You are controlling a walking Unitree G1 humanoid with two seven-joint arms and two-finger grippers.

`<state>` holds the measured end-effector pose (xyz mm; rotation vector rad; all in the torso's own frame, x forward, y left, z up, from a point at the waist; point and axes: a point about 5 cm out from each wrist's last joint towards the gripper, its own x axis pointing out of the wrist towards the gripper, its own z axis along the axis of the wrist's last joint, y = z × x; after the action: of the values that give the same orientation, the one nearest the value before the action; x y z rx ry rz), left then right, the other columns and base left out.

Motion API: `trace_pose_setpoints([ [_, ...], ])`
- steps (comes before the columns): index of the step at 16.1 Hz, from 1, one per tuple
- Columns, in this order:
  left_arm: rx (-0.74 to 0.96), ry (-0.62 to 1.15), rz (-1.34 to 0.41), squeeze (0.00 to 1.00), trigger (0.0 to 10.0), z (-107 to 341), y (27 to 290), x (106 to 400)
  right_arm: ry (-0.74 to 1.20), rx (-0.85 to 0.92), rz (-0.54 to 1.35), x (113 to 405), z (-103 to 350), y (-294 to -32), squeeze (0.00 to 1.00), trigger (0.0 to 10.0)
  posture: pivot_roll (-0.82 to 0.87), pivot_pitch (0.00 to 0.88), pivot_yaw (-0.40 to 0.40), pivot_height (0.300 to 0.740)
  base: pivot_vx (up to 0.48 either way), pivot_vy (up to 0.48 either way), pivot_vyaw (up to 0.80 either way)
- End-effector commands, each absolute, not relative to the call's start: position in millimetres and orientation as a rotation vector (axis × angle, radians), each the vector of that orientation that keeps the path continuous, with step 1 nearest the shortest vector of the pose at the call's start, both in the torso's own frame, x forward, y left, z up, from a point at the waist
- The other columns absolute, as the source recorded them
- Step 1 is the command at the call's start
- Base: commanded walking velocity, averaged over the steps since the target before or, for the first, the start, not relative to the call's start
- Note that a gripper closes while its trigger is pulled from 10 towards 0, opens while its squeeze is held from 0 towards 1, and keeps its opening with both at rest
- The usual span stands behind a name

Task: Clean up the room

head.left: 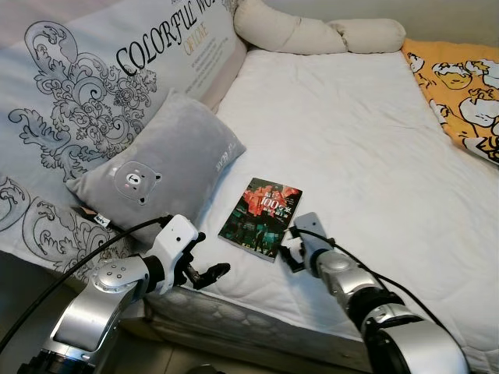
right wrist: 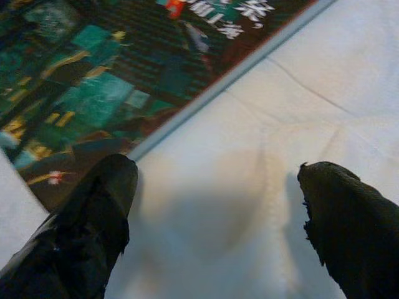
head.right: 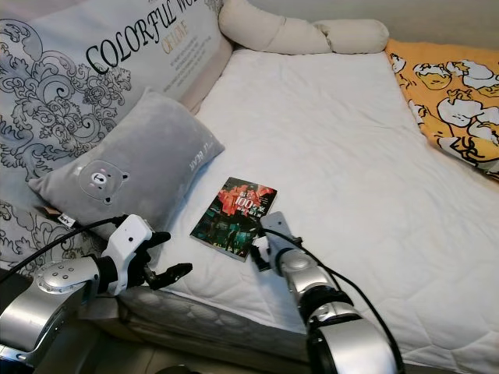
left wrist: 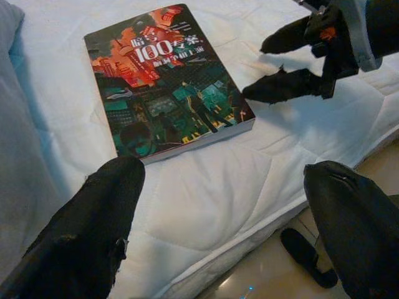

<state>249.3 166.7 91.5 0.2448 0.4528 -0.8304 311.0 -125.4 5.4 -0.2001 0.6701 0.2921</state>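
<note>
My right gripper (head.left: 290, 251) hangs with fingers (right wrist: 87, 224) spread wide and empty at the near corner of the book (head.left: 260, 217), which lies flat on the bed (head.left: 366, 148). I should slide one finger under its edge before pinching. My left gripper (head.left: 209, 273) waits open near the mattress edge.

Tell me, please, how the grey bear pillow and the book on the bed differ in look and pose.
The pillow is plump, soft and plain grey with a small bear face; the book is thin, flat and darkly colourful with red and teal. The pillow leans tilted against the big printed cushion, while the book lies flat on the white mattress. Both sit near the bed's front edge, apart from each other.
</note>
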Motion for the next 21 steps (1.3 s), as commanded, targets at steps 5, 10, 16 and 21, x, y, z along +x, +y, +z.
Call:
trace_pose_setpoints([
  [5, 0.251, 0.427, -0.842, 0.0, 10.0, 94, 158, 258, 0.519, 0.009, 0.61, 314, 28, -124, 0.0, 10.0, 0.07, 0.0, 0.093, 0.74, 0.0, 0.0, 0.0],
  [10, 0.265, 0.447, -0.869, 0.0, 10.0, 93, 161, 258, 0.619, 0.128, 1.011, 304, 37, -82, 0.0, 10.0, 0.06, 0.0, 0.106, 0.74, 0.0, 0.0, 0.0],
  [16, 0.267, 0.463, -0.831, 0.0, 10.0, 92, 170, 253, 0.797, 0.088, 0.876, 289, 8, -71, 0.0, 10.0, 0.12, 0.0, 0.056, 0.74, 0.0, 0.0, 0.0],
  [21, 0.268, 0.468, -0.833, 0.0, 10.0, 92, 171, 252, 0.766, 0.082, 0.731, 292, 2, -84, 0.0, 10.0, 0.12, 0.0, 0.068, 0.74, 0.0, 0.0, 0.0],
])
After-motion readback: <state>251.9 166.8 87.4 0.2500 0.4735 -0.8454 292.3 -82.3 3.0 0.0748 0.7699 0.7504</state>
